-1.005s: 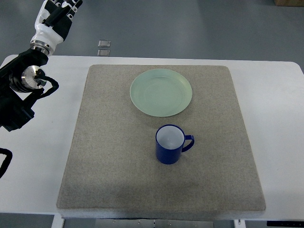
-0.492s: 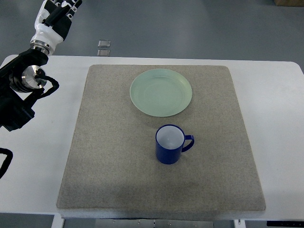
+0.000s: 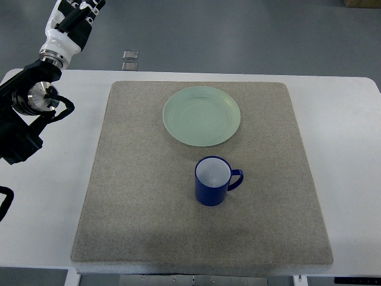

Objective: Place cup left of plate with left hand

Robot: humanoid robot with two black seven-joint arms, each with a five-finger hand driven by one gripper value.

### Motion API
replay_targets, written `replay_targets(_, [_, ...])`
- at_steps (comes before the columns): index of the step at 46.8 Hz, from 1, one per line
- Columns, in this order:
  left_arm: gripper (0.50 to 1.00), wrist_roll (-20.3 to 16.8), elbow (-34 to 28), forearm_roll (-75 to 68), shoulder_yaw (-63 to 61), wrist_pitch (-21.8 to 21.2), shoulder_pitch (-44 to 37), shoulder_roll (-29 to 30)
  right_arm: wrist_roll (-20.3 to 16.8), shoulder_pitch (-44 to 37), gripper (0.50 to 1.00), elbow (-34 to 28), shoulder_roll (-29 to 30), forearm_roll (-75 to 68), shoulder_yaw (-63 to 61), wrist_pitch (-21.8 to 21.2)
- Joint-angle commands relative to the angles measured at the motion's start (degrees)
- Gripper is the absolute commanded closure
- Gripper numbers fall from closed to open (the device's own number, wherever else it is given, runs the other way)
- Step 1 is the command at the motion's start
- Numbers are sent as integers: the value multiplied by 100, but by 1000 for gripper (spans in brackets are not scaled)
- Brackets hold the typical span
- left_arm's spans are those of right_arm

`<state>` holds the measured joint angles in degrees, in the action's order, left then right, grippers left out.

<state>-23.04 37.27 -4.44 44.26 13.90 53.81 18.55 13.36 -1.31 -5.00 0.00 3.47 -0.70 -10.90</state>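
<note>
A dark blue cup (image 3: 212,182) with a white inside stands upright on the grey mat (image 3: 137,196), its handle pointing right. It sits just in front of a pale green plate (image 3: 202,115), which lies at the mat's far middle. My left hand (image 3: 74,15) is raised at the top left corner of the view, beyond the table's far edge and far from the cup. The picture's top edge cuts it off. Its arm (image 3: 30,104) runs down the left side over the table. Nothing is held that I can see. The right arm does not show.
The mat covers most of a white table (image 3: 351,155), with bare strips left and right. Two small square things (image 3: 130,59) lie on the grey floor beyond the far edge.
The left hand has drifted a few pixels to the right. The cup and plate have not moved.
</note>
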Motion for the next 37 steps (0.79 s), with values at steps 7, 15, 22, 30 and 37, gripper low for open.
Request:
replay_targets(7, [504,28,360,-13,-312,-1,-2,113,0,0,568,-1,0,-4,0,0])
replay_targets(15, [504,36,738,-13,-699,-1,-20,280,0,0,568,-1,0,5,0,0])
replay_targets(22, [504,45,1335,-22,-1191,8,-11,561,0,0,568,-1,0,5,0,0])
replay_targets(30, [504,45,1906,-66,-1850,96,-2,860,0,0,568,7,0,-4,0,0])
replay_targets(37, [504,45,2372,-233,-2343,113,-2,1097,0,0,568,-1,0,-4,0,0])
